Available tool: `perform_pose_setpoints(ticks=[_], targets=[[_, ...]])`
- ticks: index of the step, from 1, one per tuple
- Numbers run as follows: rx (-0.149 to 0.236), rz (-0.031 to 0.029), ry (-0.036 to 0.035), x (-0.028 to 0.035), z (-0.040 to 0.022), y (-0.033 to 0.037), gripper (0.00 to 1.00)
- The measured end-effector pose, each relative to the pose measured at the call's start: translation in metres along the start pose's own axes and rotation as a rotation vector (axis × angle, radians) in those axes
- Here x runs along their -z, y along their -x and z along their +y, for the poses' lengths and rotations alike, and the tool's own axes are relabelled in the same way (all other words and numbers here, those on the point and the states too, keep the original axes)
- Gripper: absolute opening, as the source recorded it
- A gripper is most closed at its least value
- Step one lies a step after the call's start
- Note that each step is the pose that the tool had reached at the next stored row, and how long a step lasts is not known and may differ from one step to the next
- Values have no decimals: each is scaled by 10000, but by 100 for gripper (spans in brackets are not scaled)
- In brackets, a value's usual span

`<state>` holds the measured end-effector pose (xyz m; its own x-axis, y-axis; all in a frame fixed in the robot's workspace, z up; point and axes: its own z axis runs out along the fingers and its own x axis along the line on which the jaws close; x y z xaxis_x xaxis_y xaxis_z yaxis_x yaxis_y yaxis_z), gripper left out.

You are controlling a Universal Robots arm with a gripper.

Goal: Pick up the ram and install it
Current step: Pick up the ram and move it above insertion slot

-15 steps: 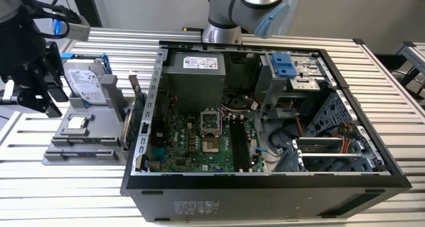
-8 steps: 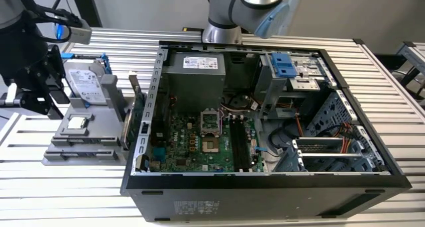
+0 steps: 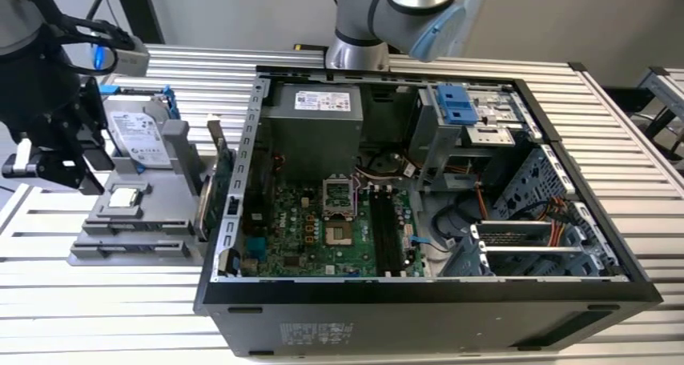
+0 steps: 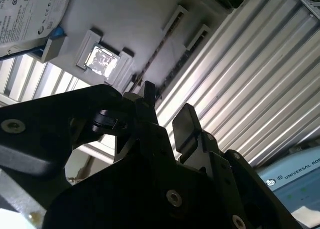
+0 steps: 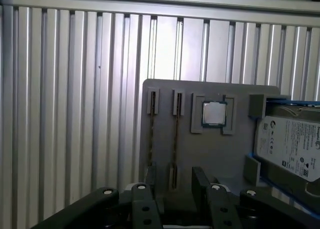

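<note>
Jaws stand released: you have two black fingers [image 5: 145, 209] parted with nothing gripped between them. The gripper [image 5: 171, 181] hangs over one grey fixture plate [image 5: 210, 154], which lies on the slatted aluminium worktop [image 3: 107, 301] at the exterior view's left, just beside the one open computer case [image 3: 428, 309].

Look at the plate in the first wrist view and you can count two narrow slots side by side, each with a clip at either end. The ram [image 5: 176, 139] sits on edge in the slot nearer the processor chip [image 5: 214, 114], showing as one thin dark strip. Its near end lines up with the gap between the fingers, though they are well above it and do not touch it. The neighbouring slot shows a fainter line, and you cannot tell whether a second stick sits there.

Past the single processor chip, one silver hard drive [image 5: 287, 149] rests in a blue frame at the plate's far end.

In the exterior view, one green expansion card [image 3: 219, 193] stands upright between the plate and the case wall. Inside the case you see one green motherboard [image 3: 310, 229] lying flat.
</note>
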<state>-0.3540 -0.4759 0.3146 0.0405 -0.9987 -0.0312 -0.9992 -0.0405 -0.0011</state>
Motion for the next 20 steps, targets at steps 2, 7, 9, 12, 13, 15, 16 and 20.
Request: perform_pose_setpoints(ticks=[2,7,9,12,13,15,16,20], targets=[[0,0,0,-30,0,-1,100],[-1,0,0,-97,1,-14,100],[-1,0,3,-119,1,-25,100],[-1,0,6,-152,2,-42,100],[-1,-1,7,-165,2,-48,100],[-1,-1,9,-189,2,-60,100],[-1,-2,9,-201,3,-65,100],[-1,0,14,-247,3,-84,100]])
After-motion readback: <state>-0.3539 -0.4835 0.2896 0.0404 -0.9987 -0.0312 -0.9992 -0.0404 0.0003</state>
